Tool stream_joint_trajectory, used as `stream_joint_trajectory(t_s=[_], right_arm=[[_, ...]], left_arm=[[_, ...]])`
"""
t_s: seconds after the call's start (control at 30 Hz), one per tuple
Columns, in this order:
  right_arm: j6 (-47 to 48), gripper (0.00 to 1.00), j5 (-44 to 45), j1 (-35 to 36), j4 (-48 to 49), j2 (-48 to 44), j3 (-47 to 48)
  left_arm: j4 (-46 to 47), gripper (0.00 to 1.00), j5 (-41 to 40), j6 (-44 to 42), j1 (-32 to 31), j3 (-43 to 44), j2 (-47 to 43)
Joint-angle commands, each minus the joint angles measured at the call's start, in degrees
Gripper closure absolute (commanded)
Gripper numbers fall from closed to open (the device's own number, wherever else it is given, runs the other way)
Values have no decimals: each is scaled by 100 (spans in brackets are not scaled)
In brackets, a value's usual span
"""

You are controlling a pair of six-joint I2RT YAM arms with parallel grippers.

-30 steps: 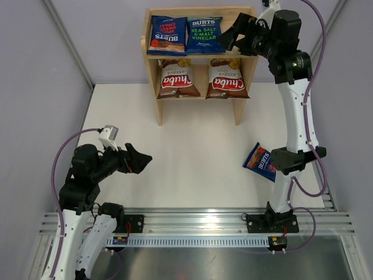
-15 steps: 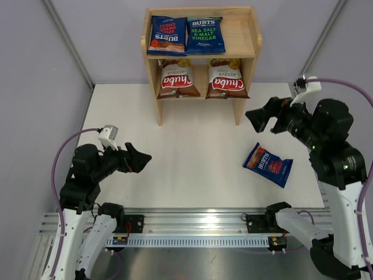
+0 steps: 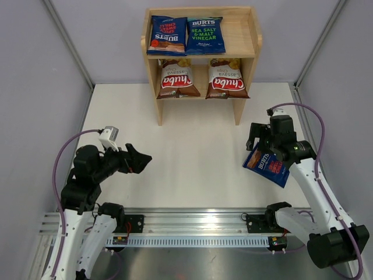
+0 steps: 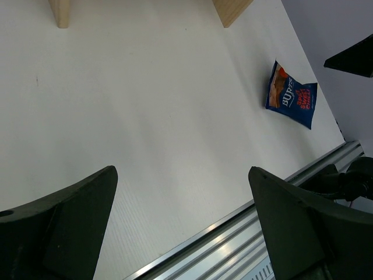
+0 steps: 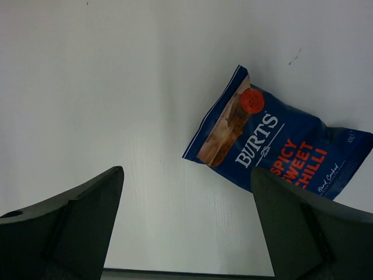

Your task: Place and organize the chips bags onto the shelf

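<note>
The light wood shelf (image 3: pixel 249 55) stands at the table's far side. Two blue Burts bags (image 3: pixel 167 35) (image 3: pixel 205 34) lie on its top tier, and two brown Chuba bags (image 3: pixel 177 79) (image 3: pixel 226 79) stand on its lower tier. A third Burts bag (image 3: pixel 269 167) lies flat on the table at the right; it also shows in the right wrist view (image 5: pixel 280 149) and in the left wrist view (image 4: pixel 291 96). My right gripper (image 3: pixel 255 139) (image 5: pixel 186 172) is open and empty, hovering just above and left of this bag. My left gripper (image 3: pixel 140 158) (image 4: pixel 182 175) is open and empty at the near left.
An aluminium rail (image 3: pixel 198 221) runs along the table's near edge. Grey walls close in the left, right and back. The shelf's feet (image 4: pixel 58 11) (image 4: pixel 230 10) stand on the white tabletop.
My right arm has swung from the shelf's top tier down and back to hover over the loose Burts bag on the table. My left arm has not moved.
</note>
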State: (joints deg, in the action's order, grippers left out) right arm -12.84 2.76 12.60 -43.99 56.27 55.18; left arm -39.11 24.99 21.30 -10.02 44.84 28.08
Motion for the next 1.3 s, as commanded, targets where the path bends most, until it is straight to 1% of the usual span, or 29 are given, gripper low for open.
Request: stream_joint_trajectory(t_s=[0.0, 0.1, 0.2, 0.23, 0.3, 0.33, 0.4, 0.43, 0.5, 0.53, 0.57, 0.6, 0.63, 0.67, 0.73, 0.77, 0.83, 0.87, 0.9, 0.93, 1.0, 1.03, 1.07, 1.1, 1.23, 1.27], right_arm=[[-297, 2, 629, -82, 540, 25, 126], [-386, 3, 699, -178, 821, -37, -174], [-736, 3, 884, -284, 646, -1, -95], [-990, 2, 771, -284, 802, -115, -147], [-1246, 2, 682, -284, 970, -607, -384], [-1352, 2, 638, -276, 1032, -765, -446], [-1423, 2, 646, -284, 893, -1100, -456], [-1414, 2, 603, -284, 700, -1179, -377], [-1458, 2, 550, -284, 497, -1407, -306], [-1449, 2, 410, -284, 357, -1487, -280], [-1458, 2, 357, -284, 304, -1696, -262], [-1467, 2, 269, -284, 225, -1820, -262], [-1467, 2, 251, -284, 180, -1935, -262], [-1484, 1, 251, -284, 145, -2153, -253], [-1519, 0, 172, -284, 49, -2357, -218], [-1511, 1, 111, -293, 39, -2558, -209], [-1607, 1, -152, -284, 74, -2769, -244], [-1634, 1, -249, -284, 135, -3023, -262], [-1677, 1, -450, -284, 214, -3147, -271], [-1713, 0, -478, -284, 241, -3296, -245], [-1774, 1, -601, -284, 346, -3771, -279], [-1757, 1, -689, -284, 451, -3903, -297], [-1740, 0, -768, -284, 487, -4131, -297], [-1792, 0, -873, -284, 409, -4194, -271], [-1783, 1, -1216, -284, -99, -4151, 176], [-1748, 1, -1339, -284, -162, -4133, 238]], left_arm=[[316, 1, -30, 6, -17, -45, 31], [317, 1, -12, 23, -17, -28, 162], [351, 1, -65, 233, -17, -28, 338], [430, 1, -65, 356, -78, -63, 400], [868, 1, -82, 734, -271, -282, 505], [1201, 1, -282, 848, -603, -361, 663], [1589, 1, -547, 1156, -1043, -528, 883], [2000, 1, -748, 1253, -1498, -555, 1136], [2502, 1, -925, 1490, -1966, -651, 1462], [2984, 1, -996, 1561, -2404, -661, 1629], [3223, 1, -1049, 1648, -2617, -643, 2049], [3487, 1, -1119, 1675, -2810, -591, 2262], [3881, 1, -1146, 1676, -3152, -512, 2551], [4120, 1, -1146, 1693, -3303, -416, 3085], [4637, 1, -971, 1702, -3610, -38, 3720], [4797, 1, -892, 1728, -3690, 94, 4332], [5227, 1, -672, 1711, -3857, 523, 4872], [5325, 1, -636, 1711, -3893, 691, 5179], [5500, 1, -523, 1702, -3980, 858, 5643], [5615, 1, -461, 1693, -4007, 1138, 5909], [5721, 1, -486, 1720, -4069, 1430, 6322], [5774, 1, -530, 1737, -4139, 1588, 6768], [5722, 1, -626, 1824, -4174, 1911, 6964], [5687, 1, -758, 1903, -4244, 2080, 7401], [5687, 1, -987, 2212, -4446, 2695, 8124], [5643, 1, -1005, 2203, -4473, 2879, 8492]])
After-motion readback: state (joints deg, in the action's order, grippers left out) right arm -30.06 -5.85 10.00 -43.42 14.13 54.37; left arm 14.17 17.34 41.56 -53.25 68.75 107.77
